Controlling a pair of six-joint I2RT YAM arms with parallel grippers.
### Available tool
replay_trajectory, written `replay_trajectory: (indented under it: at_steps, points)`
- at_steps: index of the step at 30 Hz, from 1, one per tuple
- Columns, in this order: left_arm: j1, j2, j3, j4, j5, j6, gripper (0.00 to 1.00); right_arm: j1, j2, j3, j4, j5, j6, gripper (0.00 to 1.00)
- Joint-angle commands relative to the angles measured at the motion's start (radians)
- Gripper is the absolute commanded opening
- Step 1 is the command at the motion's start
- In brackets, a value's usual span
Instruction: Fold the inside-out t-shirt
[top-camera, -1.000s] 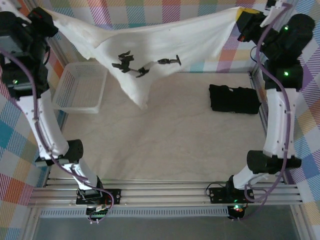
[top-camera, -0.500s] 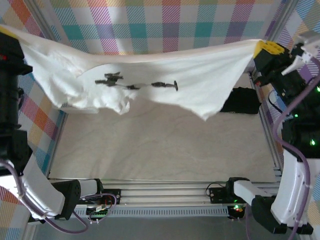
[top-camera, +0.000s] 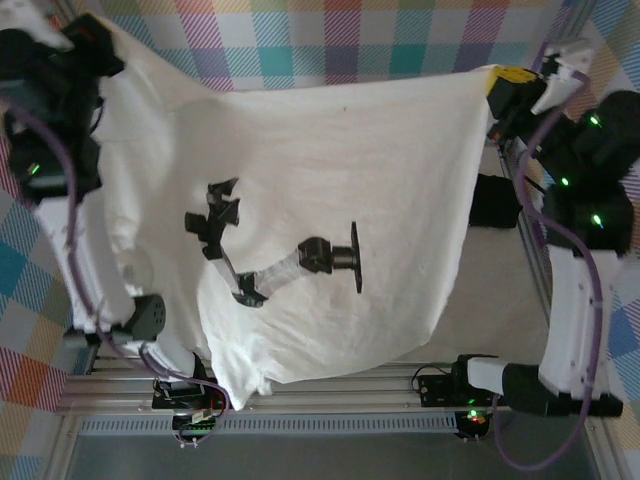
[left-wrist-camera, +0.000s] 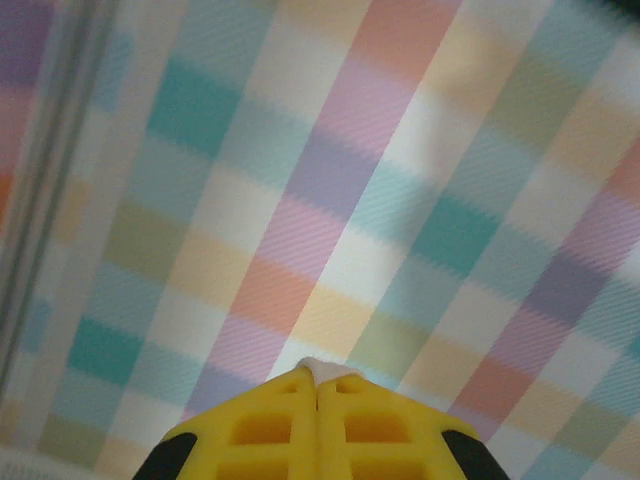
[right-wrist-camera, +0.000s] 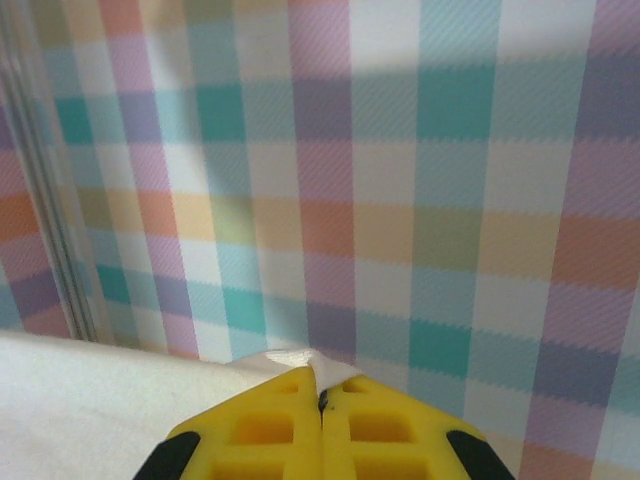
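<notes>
A black folded garment (top-camera: 493, 203) lies on the table (top-camera: 495, 310) at about 3 o'clock, partly covered. A checkered backdrop (top-camera: 330, 40) in pastel squares stands at 12 o'clock.

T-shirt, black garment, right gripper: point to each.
t-shirt (top-camera: 335, 165), top view, plain cloth near its middle.
black garment (top-camera: 495, 203), top view, its uncovered part.
right gripper (right-wrist-camera: 320, 385), right wrist view, where the shut fingertips meet.

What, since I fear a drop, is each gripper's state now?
Left gripper: shut on the t-shirt.
Right gripper: shut on the t-shirt.
</notes>
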Motion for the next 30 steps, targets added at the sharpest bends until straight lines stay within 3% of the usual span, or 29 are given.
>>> replay_trajectory:
  at_steps: [1, 5, 8, 10, 13, 15, 17, 20, 22, 26, 30]
  points:
    - [-0.032, 0.117, -0.007, 0.027, -0.005, 0.027, 0.0, 0.003, 0.119, -0.045, 0.093, 0.014, -0.011, 0.0]
    - [-0.056, 0.3, -0.005, 0.079, 0.001, 0.023, 0.0, 0.035, 0.308, -0.067, 0.189, 0.051, -0.03, 0.0]
    - [-0.073, 0.451, 0.018, 0.119, -0.008, 0.012, 0.08, 0.059, 0.493, -0.011, 0.235, 0.106, -0.029, 0.01]
    - [-0.079, 0.575, 0.109, 0.108, -0.009, -0.007, 0.17, 0.073, 0.656, 0.097, 0.224, 0.135, -0.019, 0.09]
    - [-0.082, 0.735, 0.293, 0.032, 0.005, -0.041, 0.34, 0.089, 0.917, 0.428, 0.03, 0.164, -0.01, 0.24]
    - [-0.083, 0.743, 0.293, -0.005, 0.021, -0.061, 0.51, 0.095, 1.038, 0.629, -0.138, 0.186, -0.016, 0.3]
    - [-0.087, 0.713, 0.252, -0.055, 0.027, -0.07, 0.58, 0.099, 1.054, 0.655, -0.215, 0.202, -0.018, 0.34]
    - [-0.097, 0.603, 0.073, -0.088, 0.063, -0.087, 0.63, 0.101, 0.926, 0.407, -0.183, 0.215, -0.006, 0.41]
    - [-0.119, 0.472, -0.177, -0.014, 0.091, -0.092, 0.63, 0.102, 0.786, 0.16, -0.107, 0.225, 0.013, 0.45]
    - [-0.221, 0.148, -0.806, 0.338, 0.16, -0.118, 0.65, 0.114, 0.532, -0.293, -0.046, 0.236, 0.093, 0.47]
    - [-0.428, -0.053, -1.306, 0.765, 0.239, -0.022, 0.65, 0.131, 0.346, -0.658, -0.053, 0.262, 0.173, 0.53]
